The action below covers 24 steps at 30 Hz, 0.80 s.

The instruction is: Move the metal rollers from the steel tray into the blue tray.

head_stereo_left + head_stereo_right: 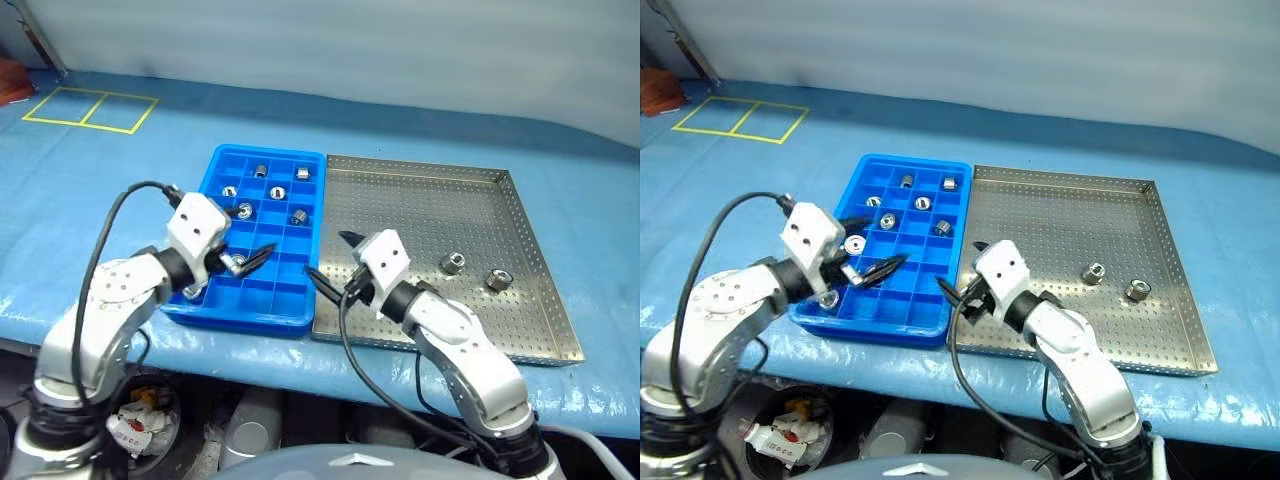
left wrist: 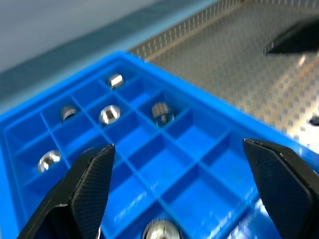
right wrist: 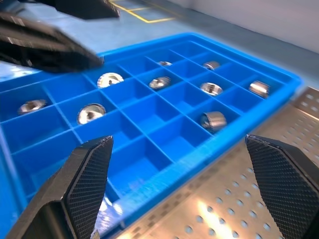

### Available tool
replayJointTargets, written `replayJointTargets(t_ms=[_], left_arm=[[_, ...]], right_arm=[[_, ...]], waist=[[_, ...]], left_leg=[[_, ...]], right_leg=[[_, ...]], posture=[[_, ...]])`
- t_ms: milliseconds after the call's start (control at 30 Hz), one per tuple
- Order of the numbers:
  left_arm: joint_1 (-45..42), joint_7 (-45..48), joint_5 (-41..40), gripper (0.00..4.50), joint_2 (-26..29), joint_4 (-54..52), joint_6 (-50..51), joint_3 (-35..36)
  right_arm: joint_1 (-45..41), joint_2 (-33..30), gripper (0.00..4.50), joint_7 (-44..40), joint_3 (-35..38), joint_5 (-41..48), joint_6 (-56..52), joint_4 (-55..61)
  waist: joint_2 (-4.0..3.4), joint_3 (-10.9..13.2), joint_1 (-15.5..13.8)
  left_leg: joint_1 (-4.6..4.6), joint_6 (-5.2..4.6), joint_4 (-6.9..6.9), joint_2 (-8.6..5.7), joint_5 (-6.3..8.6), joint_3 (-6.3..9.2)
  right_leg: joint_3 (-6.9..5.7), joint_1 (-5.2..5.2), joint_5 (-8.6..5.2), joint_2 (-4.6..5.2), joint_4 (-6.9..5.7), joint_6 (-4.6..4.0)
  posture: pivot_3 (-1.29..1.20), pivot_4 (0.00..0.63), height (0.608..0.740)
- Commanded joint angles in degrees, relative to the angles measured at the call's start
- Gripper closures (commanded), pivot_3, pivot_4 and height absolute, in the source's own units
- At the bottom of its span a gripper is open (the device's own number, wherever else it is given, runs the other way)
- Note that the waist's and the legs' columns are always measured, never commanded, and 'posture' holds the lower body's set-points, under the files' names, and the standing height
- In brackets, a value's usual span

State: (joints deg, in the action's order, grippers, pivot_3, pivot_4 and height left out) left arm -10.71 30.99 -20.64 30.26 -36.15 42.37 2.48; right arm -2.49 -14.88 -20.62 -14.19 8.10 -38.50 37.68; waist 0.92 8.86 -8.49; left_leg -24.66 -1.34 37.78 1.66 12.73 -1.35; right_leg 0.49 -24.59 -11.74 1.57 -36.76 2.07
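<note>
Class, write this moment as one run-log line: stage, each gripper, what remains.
stage: mid-transfer | left gripper: open over blue tray | right gripper: open, empty | steel tray: two metal rollers left

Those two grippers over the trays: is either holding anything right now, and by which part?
No. The left gripper is open over the blue tray, and the right gripper is open at its edge beside the steel tray. Nothing sits between either gripper's fingers.

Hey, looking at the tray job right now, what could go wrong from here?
1. Two metal rollers lie toward the far right of the steel tray; the right hand, open near its left edge, may nudge one so it rolls away.
2. The left hand hangs open, low over the blue tray; a careless sweep could knock seated rollers into other compartments.
3. Both hands sit close together, so they might collide.
</note>
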Motion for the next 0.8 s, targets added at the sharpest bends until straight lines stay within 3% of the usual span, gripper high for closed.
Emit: replayJointTargets(t_ms=[33,133,267,500,667,800], left_arm=[[-2.35,-2.98,0.40,0.05,-6.34,3.28,-4.61,-3.80],[-4.15,-3.25,0.30,0.05,-12.33,7.34,-6.58,-8.65],[-5.45,-2.91,1.92,0.05,-15.73,12.44,-10.12,-12.34],[-5.93,2.50,3.44,0.05,-15.37,15.92,-13.43,-19.44],[-5.10,5.89,4.80,0.05,-13.95,16.24,-15.05,-23.90],[-3.06,5.02,4.49,0.05,-15.90,15.81,-15.03,-25.29]], right_arm=[[1.10,0.43,0.00,3.94,3.41,-0.69,-3.28,3.81],[2.37,1.51,0.00,7.92,6.37,-1.79,-5.69,4.96],[2.39,2.96,0.00,12.51,9.53,-3.45,-8.94,4.72],[0.22,6.97,0.00,21.69,15.47,-7.71,-12.91,-1.66],[-3.16,11.79,0.00,26.73,19.81,-8.33,-10.67,-8.45],[-5.67,13.85,0.00,28.50,21.68,-8.03,-7.58,-14.43]], waist=[[-0.03,-0.01,0.49],[-0.02,-0.02,0.95],[-0.01,-0.02,2.78],[-0.03,-0.02,6.01],[-0.07,-0.03,7.56],[-0.10,-0.04,7.96]], left_leg=[[0.02,0.00,0.00,-0.01,0.00,0.00],[0.03,-0.01,0.09,-0.05,-0.01,0.01],[0.01,-0.02,0.16,-0.06,-0.01,0.00],[0.04,-0.04,0.14,-0.05,-0.02,0.02],[0.10,-0.05,0.14,-0.04,-0.02,0.01],[0.12,-0.06,0.12,-0.02,-0.02,0.02]], right_leg=[[0.03,0.00,0.01,-0.01,-0.02,0.00],[0.05,0.06,0.01,-0.02,-0.07,0.01],[0.10,0.05,0.03,-0.05,-0.08,0.04],[0.20,0.04,0.04,-0.09,-0.10,0.05],[0.29,0.04,0.06,-0.12,-0.16,0.07],[0.34,0.03,0.06,-0.15,-0.17,0.07]], posture=[[0.23,0.150,0.740],[0.20,0.150,0.740],[0.13,0.150,0.740],[0.05,0.150,0.740],[0.04,0.150,0.740],[0.04,0.150,0.740]])
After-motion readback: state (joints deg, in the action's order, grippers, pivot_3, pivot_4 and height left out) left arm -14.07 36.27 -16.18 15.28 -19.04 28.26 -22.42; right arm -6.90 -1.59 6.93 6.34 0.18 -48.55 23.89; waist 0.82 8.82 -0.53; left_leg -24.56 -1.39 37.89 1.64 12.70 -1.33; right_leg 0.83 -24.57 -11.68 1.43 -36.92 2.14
